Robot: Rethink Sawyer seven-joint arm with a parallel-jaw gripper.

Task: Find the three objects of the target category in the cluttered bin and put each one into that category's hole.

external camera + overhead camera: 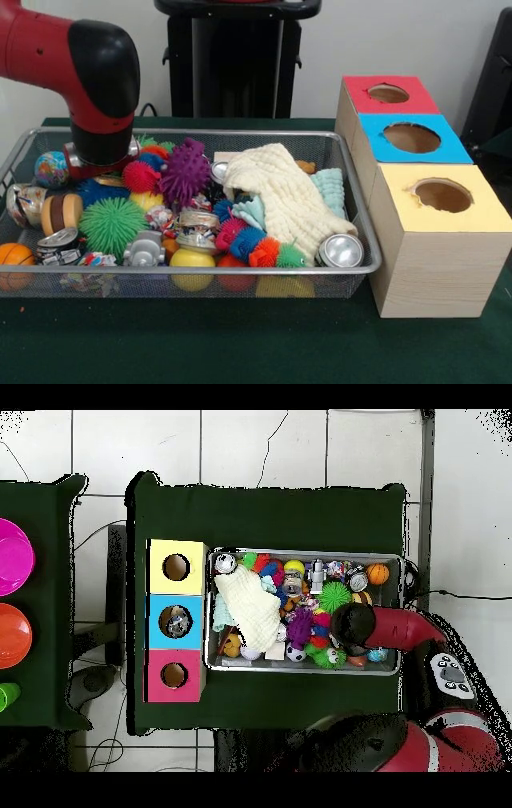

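reaching down from the upper left of the front view, the red and black arm [76, 60] ends low over the left part of the wire bin [364, 264], its wrist hiding the gripper behind the toys, so whether it is released or clenched cannot be told. in the overhead view the arm's black end [352, 624] sits over the right half of the bin.

the bin fills the middle and left of the front view, packed with clutter: a purple spiky ball [186, 170] near centre, a green spiky ball [112, 226] lower left, a small globe ball [51, 169] at the far left, an orange basketball [14, 260] at the lower left corner, a yellow ball [192, 264] at the front wall, a cream cloth [280, 196] draped across the right half, and a silver can [342, 251] lying at the lower right corner.

right of the bin stand three boxes in a row, each with a round hole on top: the yellow box [444, 196] nearest the bottom of the frame, the blue box [412, 138] behind it, the red box [388, 94] at the top. in the overhead view something shiny shows inside the blue box's hole [176, 621].

which category is the target cannot be told.
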